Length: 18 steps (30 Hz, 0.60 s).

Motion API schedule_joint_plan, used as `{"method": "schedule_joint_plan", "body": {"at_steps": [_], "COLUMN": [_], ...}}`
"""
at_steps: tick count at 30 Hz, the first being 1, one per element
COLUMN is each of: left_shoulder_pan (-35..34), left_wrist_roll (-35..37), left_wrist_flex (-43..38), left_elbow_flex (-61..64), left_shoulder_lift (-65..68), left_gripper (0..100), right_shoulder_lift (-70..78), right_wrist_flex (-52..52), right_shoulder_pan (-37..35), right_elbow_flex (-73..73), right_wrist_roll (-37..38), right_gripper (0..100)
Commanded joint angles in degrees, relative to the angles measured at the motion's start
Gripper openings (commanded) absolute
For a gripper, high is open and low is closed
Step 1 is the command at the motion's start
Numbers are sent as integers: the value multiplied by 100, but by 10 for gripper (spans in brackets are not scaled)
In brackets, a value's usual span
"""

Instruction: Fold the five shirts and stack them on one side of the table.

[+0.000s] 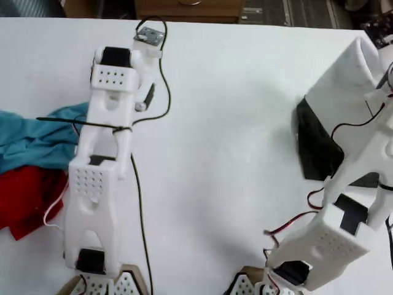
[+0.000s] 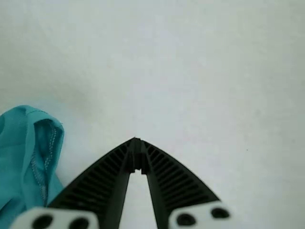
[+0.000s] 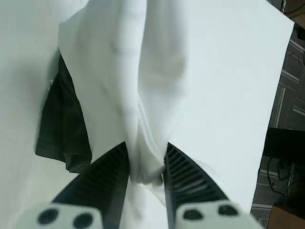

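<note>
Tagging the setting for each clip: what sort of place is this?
Probably a robotics lab bench, not a home: a white table, the left arm and right arm mounted at its edge, an exposed cable, and a white shirt as test material.

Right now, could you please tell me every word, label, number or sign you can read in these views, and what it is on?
No text can be read.
A pale tag on the edge of the black shirt: too small to read.
The white shirt in the right gripper shows no print.

Table (image 1: 233, 153) centre open, shirt heap (image 1: 31, 157) crowding left edge, black shirt (image 1: 316, 147) perhaps blocking right.
</note>
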Motion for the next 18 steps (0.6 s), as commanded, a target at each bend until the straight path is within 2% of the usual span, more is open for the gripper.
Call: {"method": "schedule_joint_plan", "body": {"at_steps": [1, 6, 13, 18], "left_shoulder_pan": [-35, -53, -9, -44], "left_wrist_roll": [53, 53, 62, 62], "left_wrist_flex": [62, 70, 62, 70], "left_elbow_flex": [-75, -75, -75, -31], "left_shoulder_lift": [-123, -123, -88, -70], "left_gripper": [27, 27, 27, 27], "right_shoulder_lift": [-602, -919, -1393, -1578], "right_wrist_flex": [31, 31, 22, 13], "right_shoulder_pan": [-57, -92, -576, -796], "right_elbow_flex": [387, 949, 1029, 1037], "right_wrist_roll": [-79, -132, -158, -835], "right_gripper": [21, 21, 21, 21]}}
